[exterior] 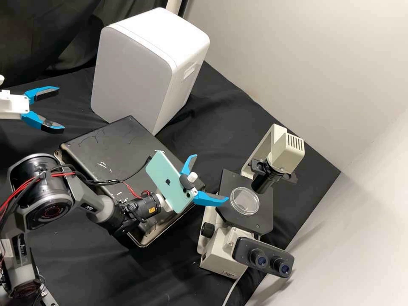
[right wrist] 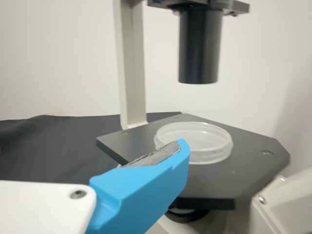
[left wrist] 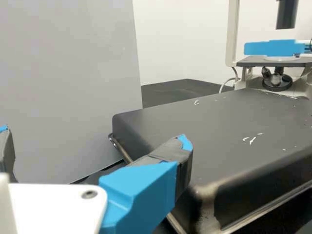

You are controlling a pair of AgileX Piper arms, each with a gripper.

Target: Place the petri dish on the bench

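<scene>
Bench point(exterior: 238, 110) draped in black cloth, creased in places. Plain off-white walls point(exterior: 297, 55) run along its far and right sides and meet in a corner, evenly lit, with soft shadow low on the right. Dark drapery point(exterior: 51, 34) hangs behind the far left; a white rounded box point(exterior: 144, 63) stands at the back of the bench.

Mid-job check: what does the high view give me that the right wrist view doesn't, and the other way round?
The high view adds the left gripper, open, near the white box, plus the black tray and the microscope's eyepieces. The right wrist view adds a side-on look at the petri dish wall and the gap up to the dark cylinder above it. Both show the dish lying on the microscope stage and the right gripper, open, with one blue finger at the dish's rim. Contact cannot be told.
</scene>
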